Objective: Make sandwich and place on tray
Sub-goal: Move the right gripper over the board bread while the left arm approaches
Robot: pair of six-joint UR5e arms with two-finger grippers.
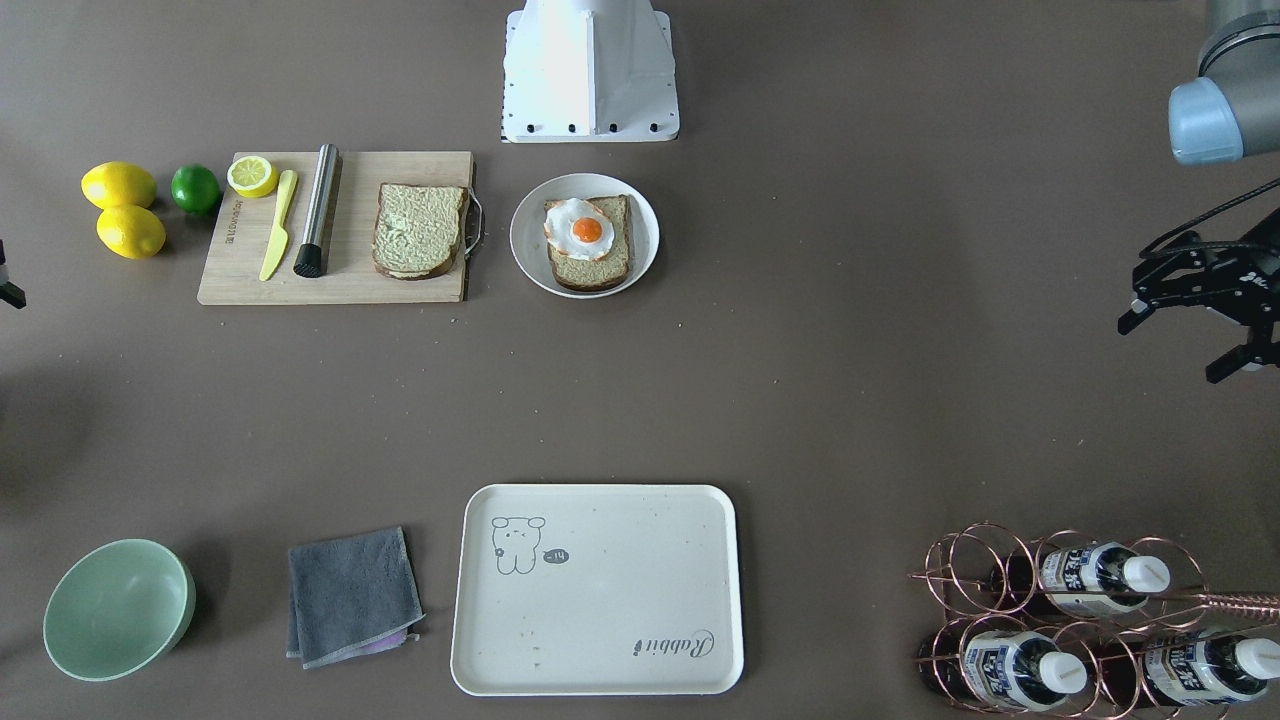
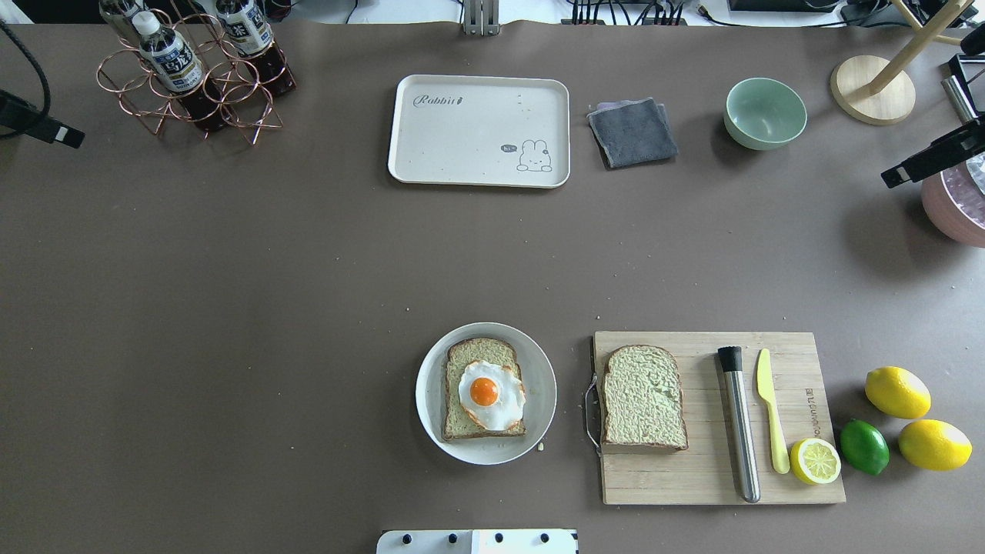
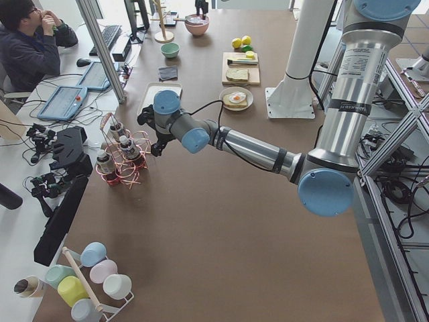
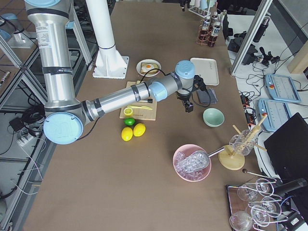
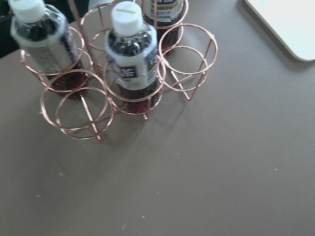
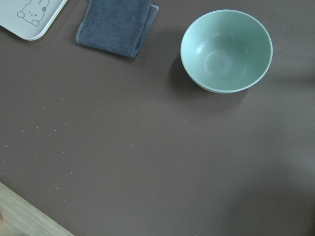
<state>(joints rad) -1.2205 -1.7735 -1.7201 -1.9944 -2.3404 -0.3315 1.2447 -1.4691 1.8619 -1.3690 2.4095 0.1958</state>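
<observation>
One bread slice [image 1: 420, 230] lies face up on a wooden cutting board [image 1: 350, 280]. A second slice [image 1: 600, 268] lies on a round white plate [image 1: 525, 235] with the fried egg [image 1: 580, 230] on top. The cream tray [image 1: 600, 620] with the bear drawing holds nothing and lies across the table from them. My left gripper [image 1: 1170, 350] is open and empty, out at the table's side near the bottle rack. My right gripper [image 2: 923, 161] hangs at the opposite side near the green bowl. It is open too.
On the board lie a steel muddler [image 1: 318, 210], a yellow knife [image 1: 277, 225] and a lemon half [image 1: 252, 175]. Two lemons [image 1: 125, 208] and a lime [image 1: 195, 188] sit beside it. A grey cloth [image 1: 352, 595], green bowl [image 1: 118, 608], copper bottle rack [image 1: 1080, 620] and pink ice bowl [image 2: 962, 204] stand around.
</observation>
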